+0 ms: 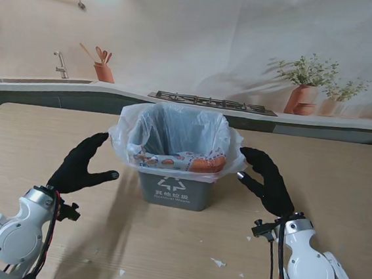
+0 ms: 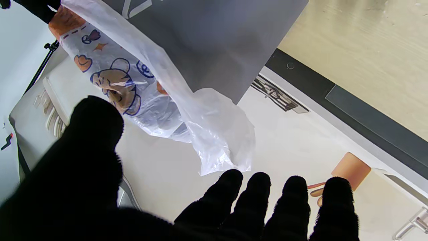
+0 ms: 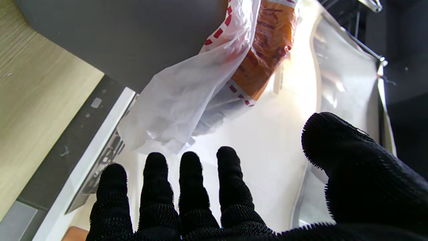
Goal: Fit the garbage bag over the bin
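Observation:
A grey bin [image 1: 173, 190] stands in the middle of the table. A translucent white garbage bag [image 1: 180, 135] with an orange cartoon print lines it, its edge folded out over the rim. My left hand [image 1: 81, 166] is beside the bin on the left, open, fingers spread, a short gap from the bag. My right hand [image 1: 269, 180] is beside the bin on the right, open, also apart from it. In the left wrist view the bag's loose edge [image 2: 214, 134] hangs just past my fingertips [image 2: 230, 180]. The right wrist view shows the bag [image 3: 180, 100] and grey bin wall [image 3: 117, 33] beyond my fingers [image 3: 190, 174].
Small white scraps [image 1: 218, 263] lie on the wooden table [image 1: 34, 144] near me. The backdrop behind the table shows a printed kitchen counter with a hob [image 1: 209, 102], sink and potted plants.

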